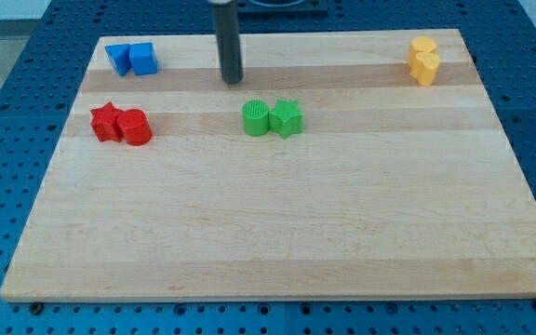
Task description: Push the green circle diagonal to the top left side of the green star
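The green circle (256, 118) sits near the board's upper middle, touching the left side of the green star (287, 118). The two are level with each other. My tip (233, 80) is above and a little to the left of the green circle, apart from it by a small gap.
Two blue blocks (131, 59) sit together at the top left. A red star (107, 122) and a red cylinder (136, 127) touch at the left. Two yellow blocks (423, 60) stand at the top right. The wooden board (277, 223) ends at a blue pegboard surround.
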Controlling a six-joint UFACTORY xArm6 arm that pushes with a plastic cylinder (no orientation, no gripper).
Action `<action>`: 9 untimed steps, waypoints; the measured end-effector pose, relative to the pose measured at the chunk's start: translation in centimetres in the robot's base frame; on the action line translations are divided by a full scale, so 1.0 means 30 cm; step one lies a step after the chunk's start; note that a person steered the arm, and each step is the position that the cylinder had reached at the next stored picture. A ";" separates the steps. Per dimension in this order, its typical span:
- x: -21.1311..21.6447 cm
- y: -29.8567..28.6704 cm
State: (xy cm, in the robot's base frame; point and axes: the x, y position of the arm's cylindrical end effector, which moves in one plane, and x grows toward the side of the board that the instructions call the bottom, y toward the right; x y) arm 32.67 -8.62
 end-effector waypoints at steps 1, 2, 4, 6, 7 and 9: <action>0.072 -0.037; 0.168 -0.037; 0.379 -0.037; 0.414 0.166; 0.415 0.166; 0.412 0.166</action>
State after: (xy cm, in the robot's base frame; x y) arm 45.03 -3.63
